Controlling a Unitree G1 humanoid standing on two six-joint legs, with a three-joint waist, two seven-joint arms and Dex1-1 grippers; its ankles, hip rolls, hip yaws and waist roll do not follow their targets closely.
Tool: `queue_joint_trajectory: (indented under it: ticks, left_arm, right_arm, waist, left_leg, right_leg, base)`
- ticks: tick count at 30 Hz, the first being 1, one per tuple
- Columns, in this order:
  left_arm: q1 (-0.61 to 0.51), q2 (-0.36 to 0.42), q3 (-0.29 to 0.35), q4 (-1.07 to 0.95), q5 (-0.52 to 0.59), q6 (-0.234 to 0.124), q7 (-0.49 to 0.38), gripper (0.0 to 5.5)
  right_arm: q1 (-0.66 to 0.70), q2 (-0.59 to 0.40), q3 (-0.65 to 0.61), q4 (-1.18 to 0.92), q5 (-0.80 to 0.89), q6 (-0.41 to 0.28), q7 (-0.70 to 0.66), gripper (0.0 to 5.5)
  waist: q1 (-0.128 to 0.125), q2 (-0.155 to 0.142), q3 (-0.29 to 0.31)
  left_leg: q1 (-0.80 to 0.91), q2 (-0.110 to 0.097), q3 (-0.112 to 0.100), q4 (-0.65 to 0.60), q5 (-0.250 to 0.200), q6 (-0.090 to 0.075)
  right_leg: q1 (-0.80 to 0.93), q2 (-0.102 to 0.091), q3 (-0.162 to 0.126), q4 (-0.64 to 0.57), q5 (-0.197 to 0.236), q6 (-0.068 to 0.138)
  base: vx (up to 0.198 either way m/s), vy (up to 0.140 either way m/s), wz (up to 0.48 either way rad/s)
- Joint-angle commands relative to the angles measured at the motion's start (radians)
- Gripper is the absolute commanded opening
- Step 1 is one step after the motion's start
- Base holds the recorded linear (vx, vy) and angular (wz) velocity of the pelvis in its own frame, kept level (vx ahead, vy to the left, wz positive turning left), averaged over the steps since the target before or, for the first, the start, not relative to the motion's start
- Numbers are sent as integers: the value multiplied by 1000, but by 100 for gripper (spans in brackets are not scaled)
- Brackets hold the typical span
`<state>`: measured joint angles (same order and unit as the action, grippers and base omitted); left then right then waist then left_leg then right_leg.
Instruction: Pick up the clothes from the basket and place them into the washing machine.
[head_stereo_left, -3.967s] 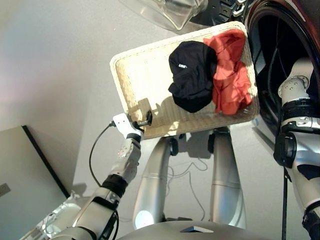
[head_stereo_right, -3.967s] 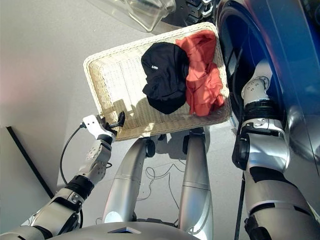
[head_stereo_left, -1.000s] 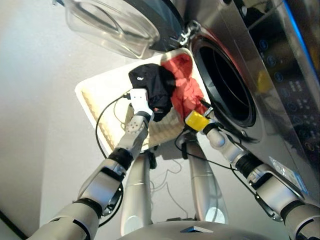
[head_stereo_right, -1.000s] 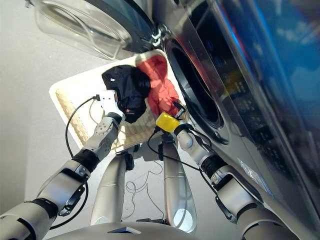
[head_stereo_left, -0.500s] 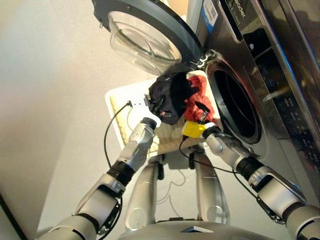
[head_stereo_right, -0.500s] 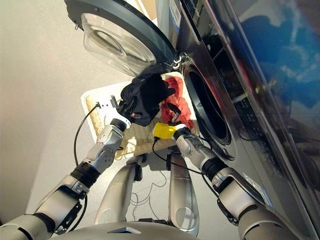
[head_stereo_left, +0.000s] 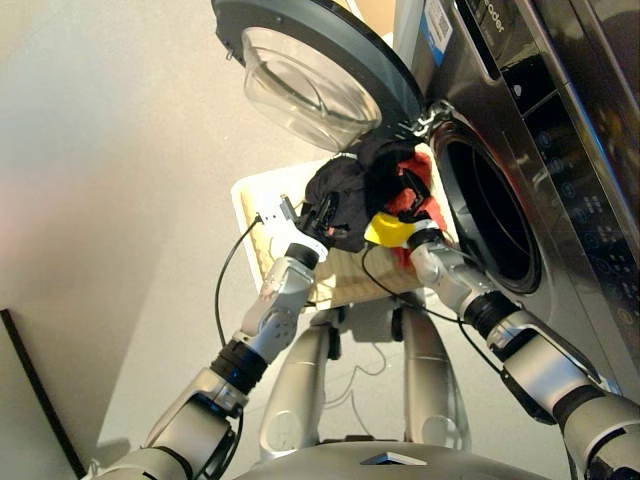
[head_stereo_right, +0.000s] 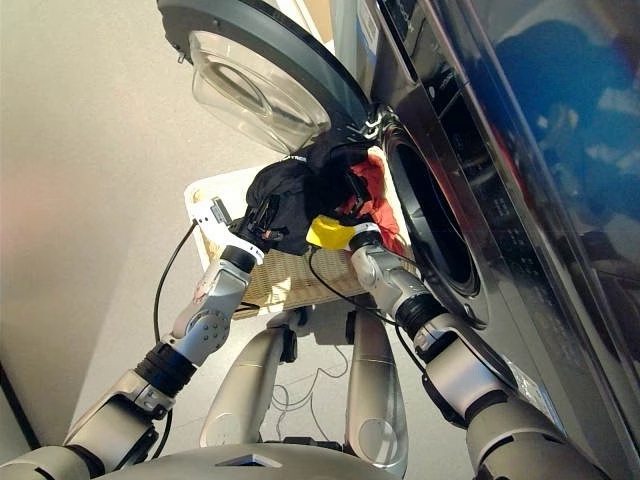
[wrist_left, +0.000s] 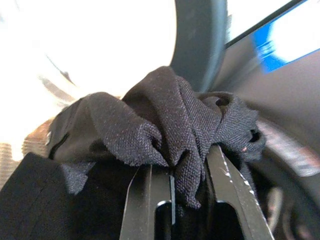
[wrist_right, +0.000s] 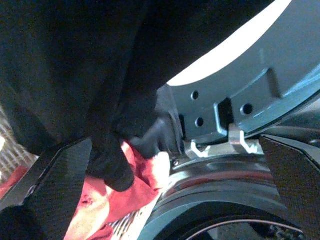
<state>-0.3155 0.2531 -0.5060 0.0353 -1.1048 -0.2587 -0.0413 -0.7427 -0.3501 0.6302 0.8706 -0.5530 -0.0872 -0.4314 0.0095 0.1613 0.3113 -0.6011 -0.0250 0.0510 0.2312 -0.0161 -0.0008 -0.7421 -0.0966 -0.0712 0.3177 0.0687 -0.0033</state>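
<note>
1. left hand (wrist_left: 187, 187) clamped on black garment (head_stereo_left: 345, 190), lifted over basket (head_stereo_left: 255, 215).
2. right hand (wrist_right: 165, 165) spread wide, holding nothing, beside it.
3. red garment (head_stereo_left: 410, 195) in basket by washer (head_stereo_left: 520, 150), door (head_stereo_left: 310, 70) open.

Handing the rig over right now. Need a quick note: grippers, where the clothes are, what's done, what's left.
Left gripper: shut on the black garment, holding it lifted above the basket, close to the washing machine opening.
Right gripper: open, holding nothing, beside the black garment and above the coral red garment.
Coral red garment lies in the basket at the end nearest the drum.
Machine door is open.
No navy garment visible in any view; the drum interior is too dark to check.
Done: black garment picked up.
Left: get the black one into the drum, then the coral red one.
</note>
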Motion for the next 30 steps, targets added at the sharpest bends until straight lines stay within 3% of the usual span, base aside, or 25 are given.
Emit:
queue_joint_trajectory:
  ticks: [1, 10, 15, 20, 23, 30]
  left_arm:
    - [41, 62, -17, -178, -35, -24, -63, 0]
    - [73, 138, -61, -318, -98, -11, -109, 0]
    - [60, 165, -88, -352, -117, -1, -136, 0]
    - [49, 184, -110, -366, -123, 14, -158, 0]
    - [53, 189, -100, -353, -103, 7, -158, 0]
    - [51, 146, -11, -288, -26, -43, -106, 0]
  right_arm:
    - [-70, 63, -24, 25, 57, -5, -43, 550]
    - [-200, 73, -46, 16, 175, -66, -61, 550]
    - [-248, 87, -24, -62, 340, -142, 40, 550]
    - [-258, 110, 13, -94, 486, -190, 152, 550]
    - [-237, 111, 42, -113, 469, -198, 164, 550]
    - [-90, 67, 47, -185, 370, -187, 146, 550]
  waist:
    - [20, 7, -74]
    - [66, 37, -87]
    - [81, 38, -90]
    - [87, 34, -97]
    - [85, 33, -104]
    - [63, 18, -101]
  left_leg:
    - [-78, -17, 14, 45, 25, -7]
    - [-71, -31, -6, 34, 32, -5]
    - [-68, -36, -11, 30, 36, -3]
    - [-66, -37, -14, 29, 37, -3]
    - [-64, -36, -11, 29, 35, -4]
    - [-66, -32, -5, 28, 30, -2]
  right_leg:
    - [37, 2, -3, -78, 11, 86]
    - [39, -13, -9, -70, 7, 90]
    - [39, -18, -11, -67, 5, 91]
    - [42, -21, -12, -63, 2, 90]
    - [45, -20, -13, -62, -1, 88]
    - [41, -11, -5, -62, -3, 88]
  base:
    - [0, 0, 0]
    - [3, 2, 20]
    - [0, 0, 0]
    - [0, 0, 0]
    - [0, 0, 0]
    - [0, 0, 0]
